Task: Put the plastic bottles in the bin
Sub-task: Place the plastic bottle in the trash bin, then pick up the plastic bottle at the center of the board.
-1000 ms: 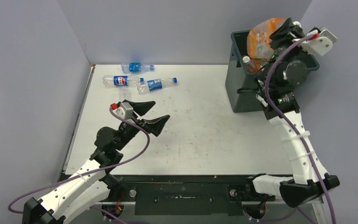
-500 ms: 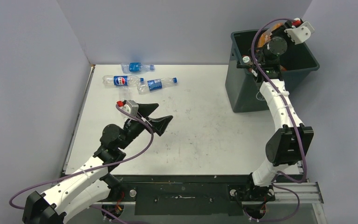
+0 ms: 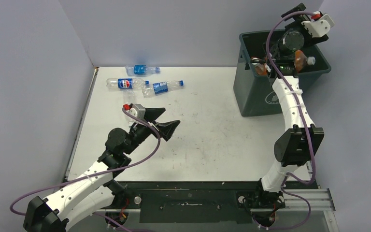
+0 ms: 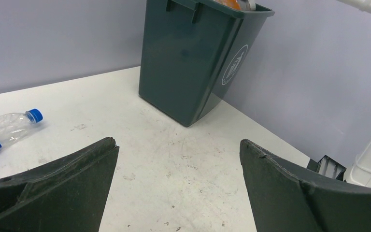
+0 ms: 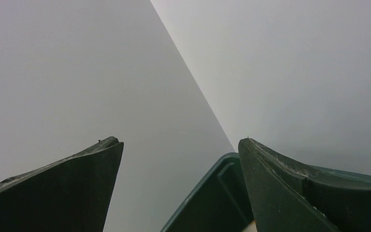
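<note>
Looking first at the right fingers [image 5: 67,188], we find them spread wide and released, with nothing between them. Through their gap we see only the grey walls [image 5: 125,63] meeting in a corner. Low in that frame is the dark rim of the bin [image 5: 212,193]. In the top view this wrist sits at the upper right of the frame, over the bin's open mouth. Inside we make out an orange bottle [image 3: 299,59] against the right wall.

The left fingers [image 4: 63,188] are equally spread and empty. They hang over the tabletop [image 4: 174,169] left of centre in the top view. Past their gap the bin stands upright at the upper centre of the left wrist frame, a white litter symbol [image 4: 235,63] on its face.

We count four clear bottles lying on their sides at the upper left of the tabletop in the top view, close together and well apart from the bin. One lies at the back [image 3: 142,69], one to the left [image 3: 123,83], one to the right, and one partly behind the left gripper [image 3: 162,87]. The first three carry blue labels.
</note>
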